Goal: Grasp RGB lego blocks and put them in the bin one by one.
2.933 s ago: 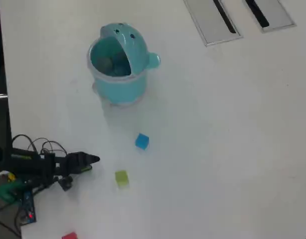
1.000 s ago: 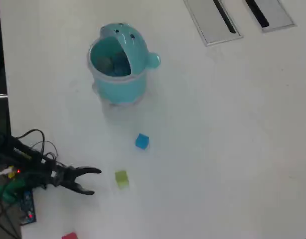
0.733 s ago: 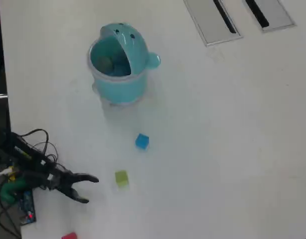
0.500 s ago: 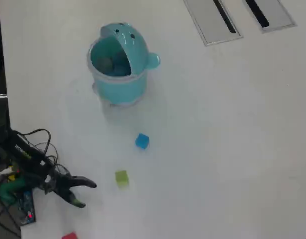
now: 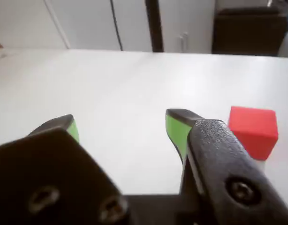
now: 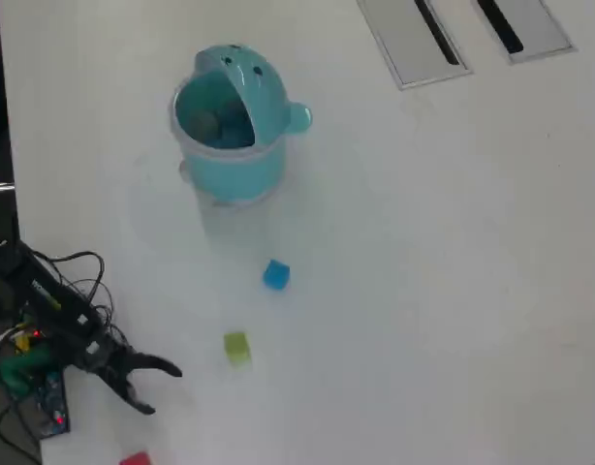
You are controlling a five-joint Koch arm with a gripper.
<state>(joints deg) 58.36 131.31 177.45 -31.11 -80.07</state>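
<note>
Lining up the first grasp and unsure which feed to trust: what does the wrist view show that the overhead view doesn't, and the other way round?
Only the wrist view shows the green pads on the fingers, the red block's full shape, and cabinets beyond the table edge.

Only the overhead view shows the bin, the blue block, the yellow-green block, the grey slotted panels and the arm's cables.

Both show the open end effector over the white table and the red block, outside the jaws and cut off at the overhead view's bottom edge.

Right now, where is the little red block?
In the overhead view the red block sits at the bottom edge, just below the open gripper; in the wrist view it lies right of the gripper.
</note>
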